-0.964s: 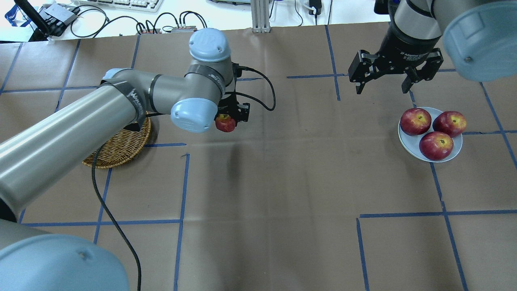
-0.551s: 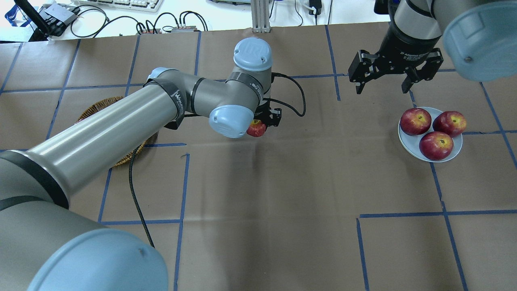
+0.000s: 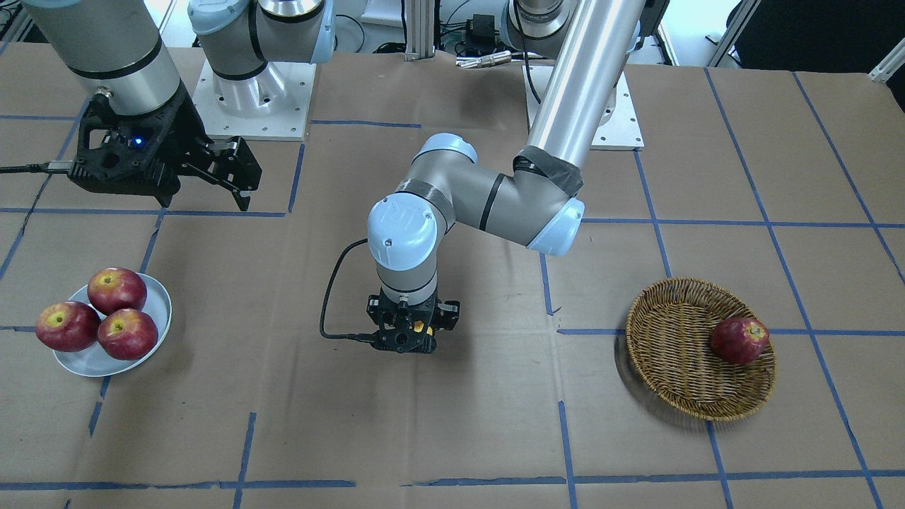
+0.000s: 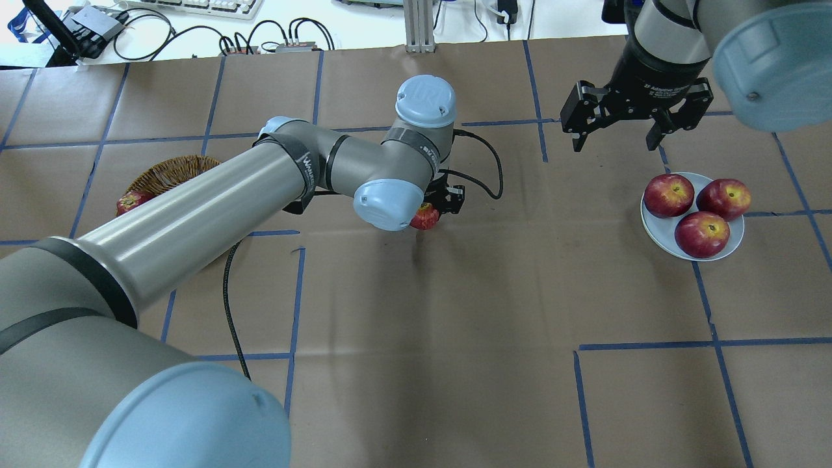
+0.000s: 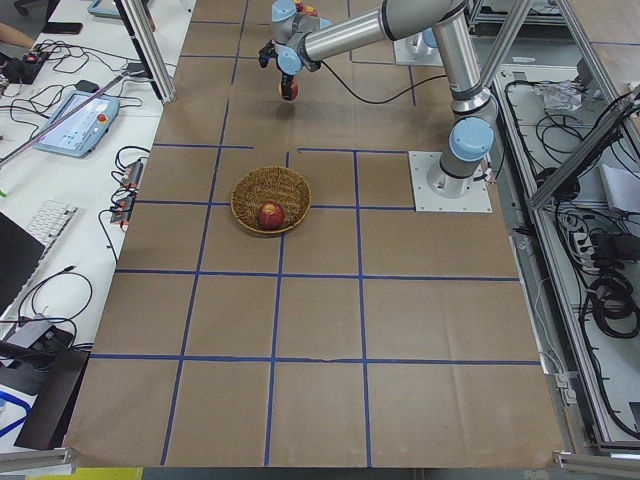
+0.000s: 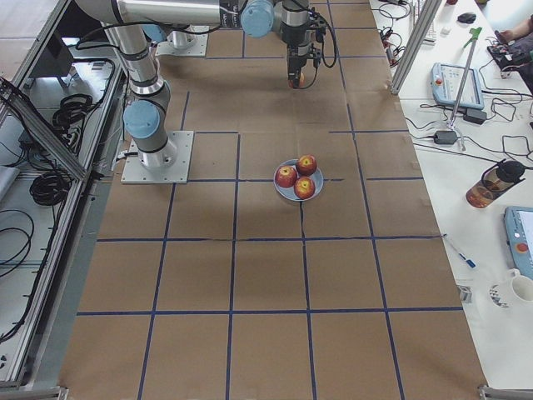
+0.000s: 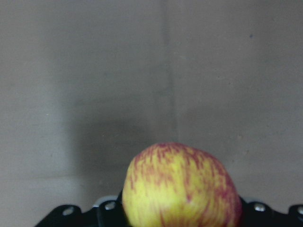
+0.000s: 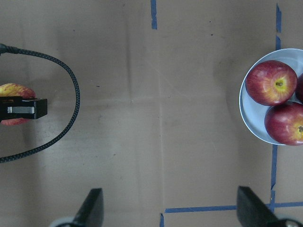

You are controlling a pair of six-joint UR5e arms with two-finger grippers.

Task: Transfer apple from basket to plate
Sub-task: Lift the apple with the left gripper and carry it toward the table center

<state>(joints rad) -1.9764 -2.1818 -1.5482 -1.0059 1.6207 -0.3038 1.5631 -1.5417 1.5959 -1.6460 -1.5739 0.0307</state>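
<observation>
My left gripper [image 4: 431, 210] is shut on the apple [image 4: 424, 219], the pale one with red streaks over yellow skin. It holds the apple a little above the bare paper near the table's middle. The apple fills the lower left wrist view [image 7: 180, 187] and shows at the right wrist view's left edge [image 8: 12, 88]. The wicker basket [image 3: 664, 339] stands on my left side, and the white plate [image 4: 658, 238] far on my right. My right gripper [image 4: 613, 146] is open and empty, hovering just beyond the plate.
A dark red apple [image 3: 739, 340] lies in the basket. Three dark red apples [image 4: 702, 234] crowd the plate. The left wrist's black cable [image 4: 484, 169] loops beside the gripper. Blue tape lines cross the brown paper.
My left arm has carried the apple to the right, away from the basket toward the table's middle. The right arm has not moved.
</observation>
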